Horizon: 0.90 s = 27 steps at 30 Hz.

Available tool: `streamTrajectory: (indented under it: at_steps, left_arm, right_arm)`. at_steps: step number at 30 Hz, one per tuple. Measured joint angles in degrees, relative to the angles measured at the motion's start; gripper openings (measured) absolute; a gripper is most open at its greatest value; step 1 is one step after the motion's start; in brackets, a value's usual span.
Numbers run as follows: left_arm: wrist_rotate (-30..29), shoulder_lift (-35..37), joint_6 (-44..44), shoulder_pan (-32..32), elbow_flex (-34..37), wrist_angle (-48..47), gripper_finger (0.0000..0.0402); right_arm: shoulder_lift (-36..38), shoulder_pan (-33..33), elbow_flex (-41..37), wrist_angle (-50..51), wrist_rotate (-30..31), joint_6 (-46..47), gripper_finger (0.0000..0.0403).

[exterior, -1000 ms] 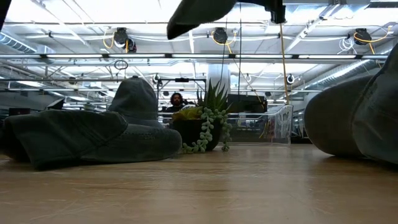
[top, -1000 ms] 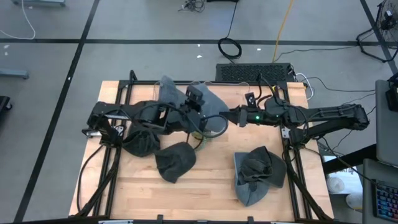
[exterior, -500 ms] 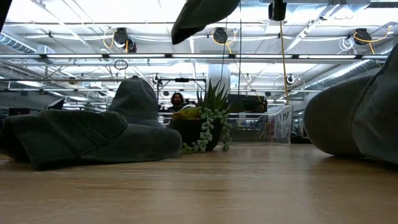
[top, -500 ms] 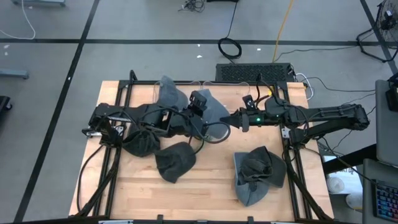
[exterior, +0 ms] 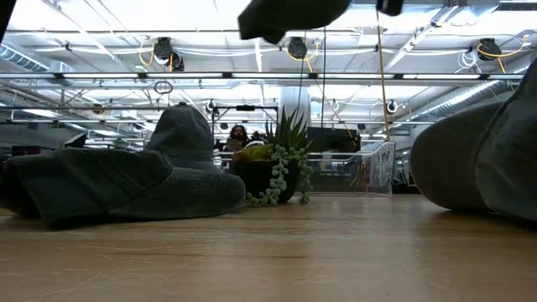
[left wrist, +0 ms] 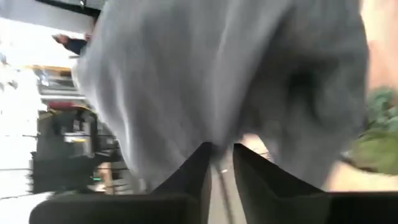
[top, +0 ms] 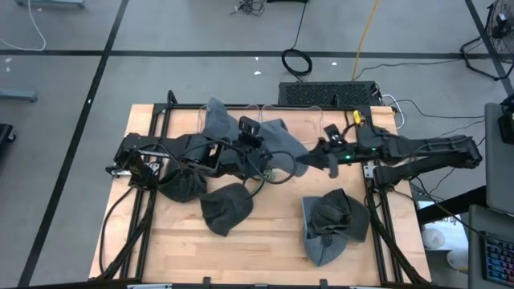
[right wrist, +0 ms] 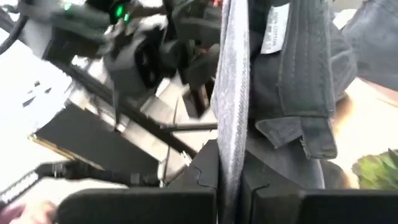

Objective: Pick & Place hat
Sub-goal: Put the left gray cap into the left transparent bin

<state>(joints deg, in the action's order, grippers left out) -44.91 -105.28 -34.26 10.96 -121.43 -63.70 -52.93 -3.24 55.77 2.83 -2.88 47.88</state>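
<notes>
a pale wooden table top (top: 273,233) on a black frame stands on a grey floor crossed by dark tape lines, with a black keyboard (top: 328,93) at its far edge. the low view opens onto the room behind: bright ceiling lights, pipes, a trailing green potted plant (exterior: 273,172) and a person far off. on the boards lie several slouchy dark grey fabric hats (top: 226,209), some heaped near the left arm, another pile (top: 333,225) below the right arm. the grey fabric hat in play (top: 277,143) hangs above the table's middle, stretched between both grippers; from low down only its dark underside (exterior: 289,15) shows at the upper edge. the right gripper (right wrist: 230,163) is pinched tight on the hat's thin edge beside a white label (right wrist: 273,31). the left gripper (left wrist: 222,154) has its fingers a little apart at the cloth, which fills its wrist view.
</notes>
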Motion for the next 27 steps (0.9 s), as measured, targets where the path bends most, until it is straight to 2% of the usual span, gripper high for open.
streamTrajectory:
  at_steps: [4,9,12,18,23,27]
  left_arm:
    - [5.9,0.9,8.1,-0.5,0.0,-1.6,0.0114]
    - [10.5,2.2,16.9,-2.0,0.0,-2.1,0.0159]
    - [15.8,3.1,23.2,-3.6,0.0,-2.0,0.0186]
    - [32.8,5.5,33.1,-8.0,0.0,-1.7,0.023]
    - [48.3,6.6,38.0,-11.6,0.0,2.1,0.0253]
    - [56.2,6.8,40.0,-13.5,0.0,4.0,0.0264]
  right_arm:
    - [4.6,-0.5,0.0,5.6,0.9,-1.4,0.0001]
    - [8.9,-0.5,0.0,9.0,1.0,-4.3,0.0001]
    - [10.8,-0.5,0.0,11.0,-0.4,-6.3,0.0001]
    - [12.4,-0.6,0.1,13.4,-7.8,-9.8,0.0001]
    - [12.4,-0.6,0.1,12.7,-14.4,-11.5,0.0]
    - [12.3,-0.7,0.1,10.3,-18.5,-12.1,0.0]
